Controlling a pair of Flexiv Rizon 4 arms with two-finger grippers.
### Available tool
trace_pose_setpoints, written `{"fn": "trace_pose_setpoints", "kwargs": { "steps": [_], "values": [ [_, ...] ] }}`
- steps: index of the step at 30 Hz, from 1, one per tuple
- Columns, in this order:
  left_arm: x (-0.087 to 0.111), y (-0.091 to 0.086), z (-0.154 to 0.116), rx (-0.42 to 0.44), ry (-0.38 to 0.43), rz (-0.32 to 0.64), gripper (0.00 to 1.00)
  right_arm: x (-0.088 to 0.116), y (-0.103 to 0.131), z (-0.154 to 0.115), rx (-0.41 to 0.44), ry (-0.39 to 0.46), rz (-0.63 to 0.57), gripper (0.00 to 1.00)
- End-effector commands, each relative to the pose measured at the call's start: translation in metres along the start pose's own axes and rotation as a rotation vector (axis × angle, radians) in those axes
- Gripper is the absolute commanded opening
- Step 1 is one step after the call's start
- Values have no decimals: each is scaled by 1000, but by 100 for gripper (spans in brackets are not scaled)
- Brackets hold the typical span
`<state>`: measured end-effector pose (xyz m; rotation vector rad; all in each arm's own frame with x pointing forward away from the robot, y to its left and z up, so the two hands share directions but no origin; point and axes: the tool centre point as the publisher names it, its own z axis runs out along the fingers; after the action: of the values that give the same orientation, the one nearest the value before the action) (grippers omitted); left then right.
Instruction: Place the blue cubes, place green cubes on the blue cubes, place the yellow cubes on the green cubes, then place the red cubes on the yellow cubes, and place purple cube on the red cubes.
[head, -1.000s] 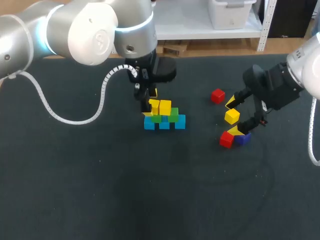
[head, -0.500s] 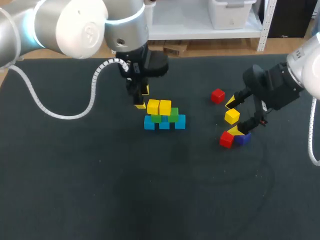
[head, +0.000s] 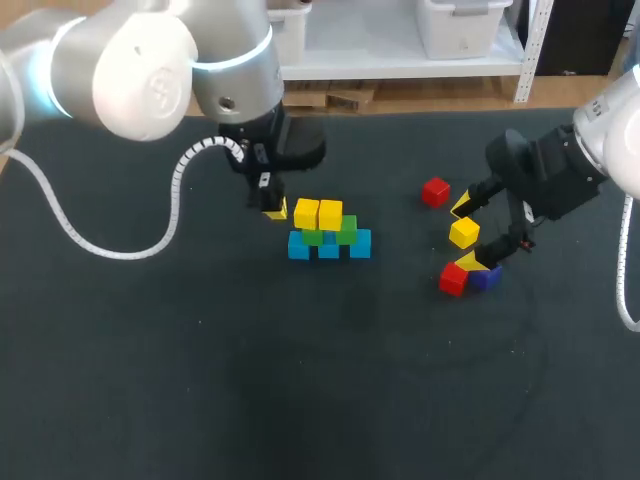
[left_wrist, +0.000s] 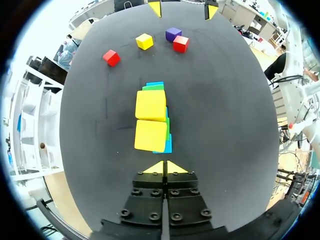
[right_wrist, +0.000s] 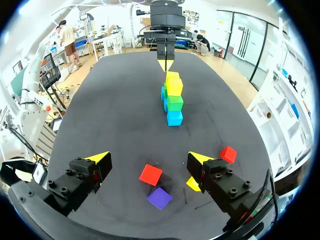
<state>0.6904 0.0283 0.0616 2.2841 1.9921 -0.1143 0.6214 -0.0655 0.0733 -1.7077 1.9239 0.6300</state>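
Since our left pincer (left_wrist: 165, 167) carries nothing, its yellow tips sit pressed together, just short of the stack on the table (head: 200, 380). Directly ahead of it, two yellow cubes (left_wrist: 151, 105) lie side by side on the green cubes (head: 347, 228). Those rest on the blue cubes (head: 360, 243), the green pair bridging the gaps in the blue row, we judge, to keep the pile steady. Well beyond the stack wait the loose pieces: a red cube (left_wrist: 111, 57) off to one side, a spare yellow cube (left_wrist: 144, 41), and a second red cube (left_wrist: 180, 43) just beside the purple cube (left_wrist: 173, 34). Our right pincer (right_wrist: 148, 157) hangs over these with its fingers wide apart, placed, we think, to take a red cube for the next layer.
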Motion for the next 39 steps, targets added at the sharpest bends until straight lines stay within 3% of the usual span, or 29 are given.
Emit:
{"fn": "trace_pose_setpoints", "kwargs": {
  "steps": [1,39],
  "values": [
    [-2,1,1,-2,-2,3,0,1,-1,1,-1,-3,-1,100],
    [-10,-1,4,12,4,12,0,1,-1,1,-1,-3,-1,100]
  ]
}}
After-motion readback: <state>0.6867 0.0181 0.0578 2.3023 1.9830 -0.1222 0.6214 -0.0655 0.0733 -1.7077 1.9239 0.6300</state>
